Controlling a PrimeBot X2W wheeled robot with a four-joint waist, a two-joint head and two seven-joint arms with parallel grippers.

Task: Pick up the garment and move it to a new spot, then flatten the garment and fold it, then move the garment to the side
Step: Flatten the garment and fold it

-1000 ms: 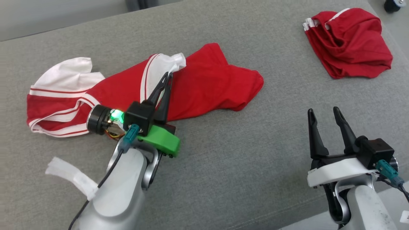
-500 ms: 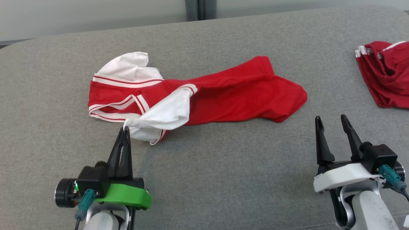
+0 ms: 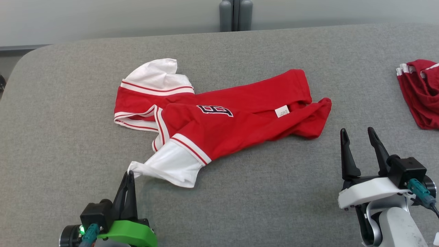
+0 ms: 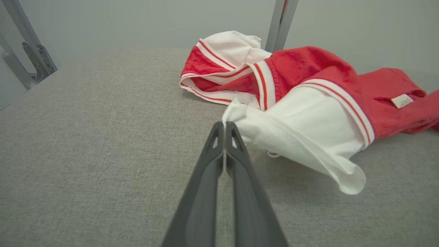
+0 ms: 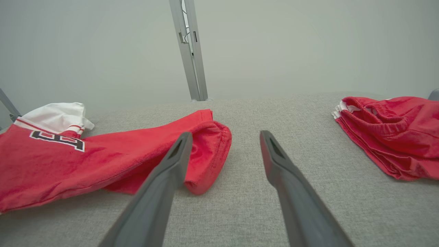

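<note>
- Our left claw [image 3: 129, 175] is pinching the bunched tip of a white sleeve [image 3: 171, 164], jaws pressed tight together on the cloth.
- That sleeve is stretching from the claw tips back to the red-and-white knit jersey [image 3: 240, 123], which is lying rumpled across the middle of the grey woven fabric surface [image 3: 257, 192].
- We are seeing a black-and-white number print [image 3: 215, 109] facing up on the chest, and a small white label [image 3: 282, 111] showing near the hem end.
- Our right claw [image 3: 356, 132] is hanging over the near right of the surface, fingers spread wide and gripping nothing, near the jersey's hem but apart from it.
- A second crumpled red garment with white trim [image 3: 420, 92] is lying at the far right, well apart from the jersey.
</note>
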